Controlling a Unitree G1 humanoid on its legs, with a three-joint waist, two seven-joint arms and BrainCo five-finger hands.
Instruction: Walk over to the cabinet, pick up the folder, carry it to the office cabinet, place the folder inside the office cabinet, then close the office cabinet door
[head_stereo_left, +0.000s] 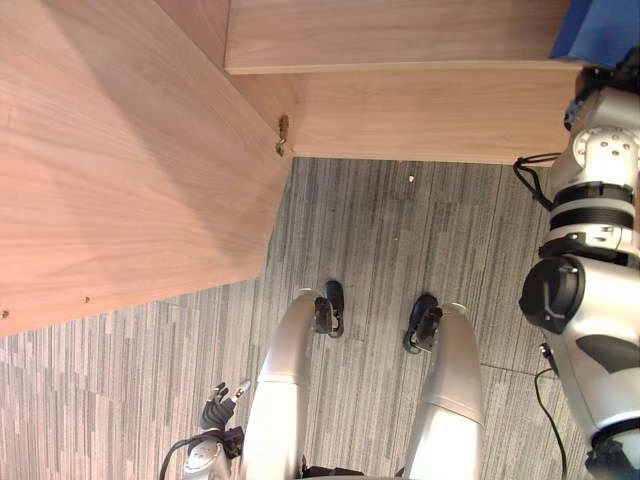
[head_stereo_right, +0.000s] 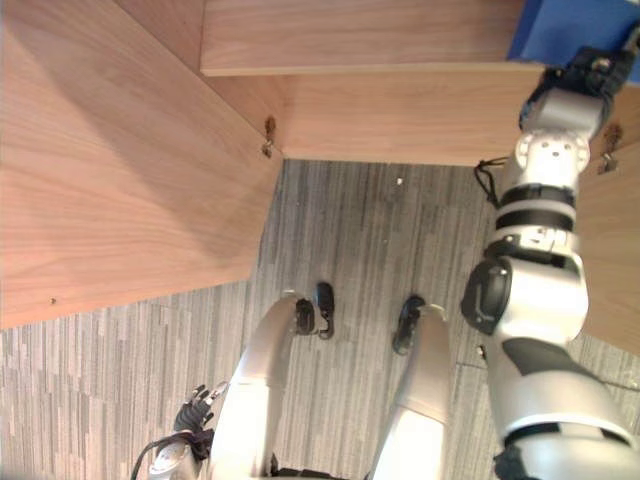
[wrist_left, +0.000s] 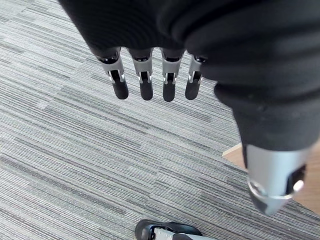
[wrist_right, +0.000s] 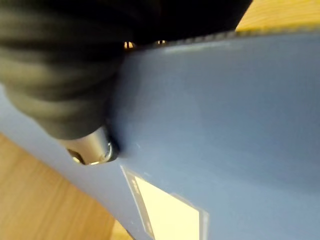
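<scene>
The right hand (head_stereo_right: 592, 72) is raised to the light wooden shelf (head_stereo_left: 400, 40) of the office cabinet and holds one flat blue folder (wrist_right: 225, 125). Its thumb (wrist_right: 92, 150) presses flat against the folder's broad face. The fingers on the far side are hidden, so I judge this to be a pinch grip. Just beside the thumb, one white rectangular label (wrist_right: 165, 210) sits on the same face.

The folder looks light and fairly stiff, and its smooth cover is likely to slip under a loose pinch. A hold near one edge, with the thumb on one face and the fingers opposite, should suit it. A grip far from the middle would probably let it swing or sag as it slides in.

The left hand (wrist_left: 146, 82) hangs low beside the body, empty, with its fingers straight and relaxed over the grey striped carpet (head_stereo_left: 400, 220). One large wooden cabinet door (head_stereo_left: 120, 150) stands open well above and ahead of that hand. There are two hands, and only the right one is loaded.
</scene>
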